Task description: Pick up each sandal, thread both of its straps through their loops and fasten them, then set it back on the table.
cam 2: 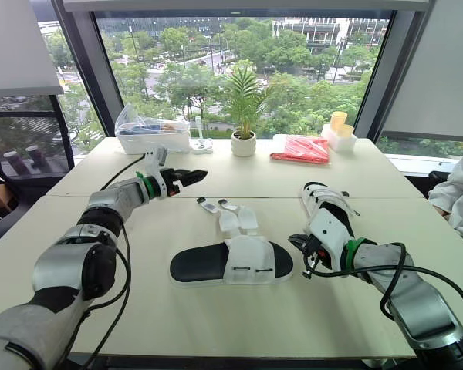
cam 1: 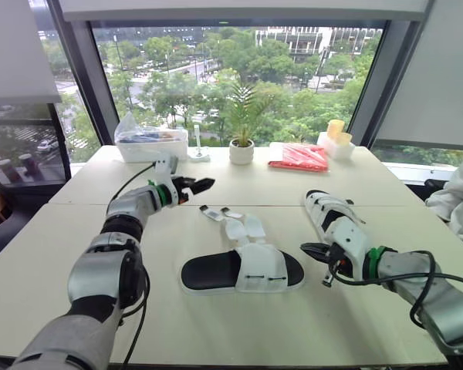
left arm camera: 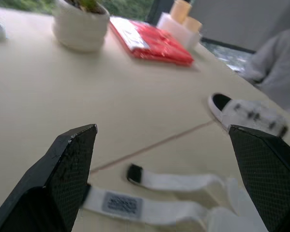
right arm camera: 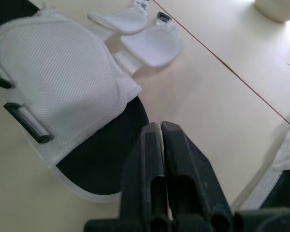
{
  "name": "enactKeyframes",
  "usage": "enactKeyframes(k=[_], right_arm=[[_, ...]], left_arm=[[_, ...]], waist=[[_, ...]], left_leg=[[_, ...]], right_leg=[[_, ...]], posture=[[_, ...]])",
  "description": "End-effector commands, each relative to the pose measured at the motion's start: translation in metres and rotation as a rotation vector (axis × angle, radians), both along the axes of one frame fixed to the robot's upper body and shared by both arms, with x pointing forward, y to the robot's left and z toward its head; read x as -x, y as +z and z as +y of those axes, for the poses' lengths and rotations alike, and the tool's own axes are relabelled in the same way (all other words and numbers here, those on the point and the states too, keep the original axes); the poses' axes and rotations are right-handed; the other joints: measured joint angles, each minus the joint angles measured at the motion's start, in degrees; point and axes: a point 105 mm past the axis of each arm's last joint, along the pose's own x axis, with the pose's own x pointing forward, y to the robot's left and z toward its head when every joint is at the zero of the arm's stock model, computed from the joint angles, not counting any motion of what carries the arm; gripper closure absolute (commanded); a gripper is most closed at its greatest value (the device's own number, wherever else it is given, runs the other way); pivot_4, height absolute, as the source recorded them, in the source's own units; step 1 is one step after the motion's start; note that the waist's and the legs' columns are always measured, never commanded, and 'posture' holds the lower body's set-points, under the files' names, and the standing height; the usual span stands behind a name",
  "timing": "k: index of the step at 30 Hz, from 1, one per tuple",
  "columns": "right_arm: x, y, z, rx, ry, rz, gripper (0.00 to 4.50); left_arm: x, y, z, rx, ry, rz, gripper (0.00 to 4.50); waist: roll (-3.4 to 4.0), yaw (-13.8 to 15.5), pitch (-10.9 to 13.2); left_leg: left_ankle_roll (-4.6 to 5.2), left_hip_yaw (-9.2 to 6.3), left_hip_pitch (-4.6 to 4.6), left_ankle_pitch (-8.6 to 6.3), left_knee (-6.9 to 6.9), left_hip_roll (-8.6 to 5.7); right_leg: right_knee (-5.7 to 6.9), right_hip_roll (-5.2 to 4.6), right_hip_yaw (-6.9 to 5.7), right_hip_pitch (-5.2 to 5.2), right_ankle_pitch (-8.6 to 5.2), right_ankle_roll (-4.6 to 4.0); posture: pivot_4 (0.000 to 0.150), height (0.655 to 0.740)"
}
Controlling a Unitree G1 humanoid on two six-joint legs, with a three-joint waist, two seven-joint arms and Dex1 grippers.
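A sandal (cam 1: 239, 271) with a black sole and a white mesh upper lies flat at the table's middle. Its two white straps (cam 1: 233, 223) are undone and trail toward the far side. A second sandal (cam 1: 330, 210) lies to the right with its straps across the upper. My left gripper (cam 1: 201, 185) hovers open above the table, left of and beyond the loose strap ends (left arm camera: 174, 183). My right gripper (cam 1: 309, 249) is shut on nothing, just right of the middle sandal's toe end (right arm camera: 63, 96) and in front of the second sandal.
Along the far edge stand a clear box with a plastic bag (cam 1: 150, 142), a small potted plant (cam 1: 241, 150), a red packet (cam 1: 299, 156) and a white tray with yellow cups (cam 1: 336, 139). A person's sleeve (cam 1: 459, 193) shows at the right edge.
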Motion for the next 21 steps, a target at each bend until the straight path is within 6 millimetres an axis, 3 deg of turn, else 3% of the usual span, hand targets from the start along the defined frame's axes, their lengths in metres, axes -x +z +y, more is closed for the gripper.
enactKeyframes(k=[1, 11, 16, 21], right_arm=[[-0.004, -0.001, 0.004, -0.017, 0.069, -0.035, 4.44], [-0.027, -0.032, 0.016, -0.076, 0.187, 0.012, 4.44], [-0.022, -0.049, 0.030, -0.078, 0.285, 0.087, 4.44], [-0.017, -0.048, 0.042, -0.107, 0.352, 0.090, 4.44]], left_arm=[[0.009, 0.007, 0.003, -0.020, -0.059, 0.013, 0.00], [0.015, 0.007, 0.005, -0.063, -0.054, 0.014, 0.00], [0.016, 0.011, 0.009, -0.074, -0.037, 0.001, 0.00], [0.016, 0.013, 0.014, -0.080, -0.016, -0.004, 0.00]], waist=[[0.00, 0.0, 0.0], [0.01, 0.2, 0.0], [0.00, 0.2, 0.0], [0.01, 0.1, 0.0]], left_leg=[[-0.01, 0.00, 0.00, 0.00, 0.00, 0.00], [-0.10, 0.03, 0.02, 0.05, 0.01, 0.03], [-0.19, 0.04, 0.01, 0.10, 0.00, 0.04], [-0.19, 0.02, 0.01, 0.09, -0.01, 0.06]], right_leg=[[0.00, 0.00, 0.00, 0.00, 0.00, 0.00], [0.02, -0.08, 0.01, -0.01, 0.00, 0.00], [0.02, -0.10, 0.01, -0.04, 0.00, 0.00], [0.02, -0.10, 0.01, -0.04, 0.00, 0.00]], posture=[[0.150, 0.7400], [0.150, 0.7400], [0.150, 0.7400], [0.150, 0.7400]])
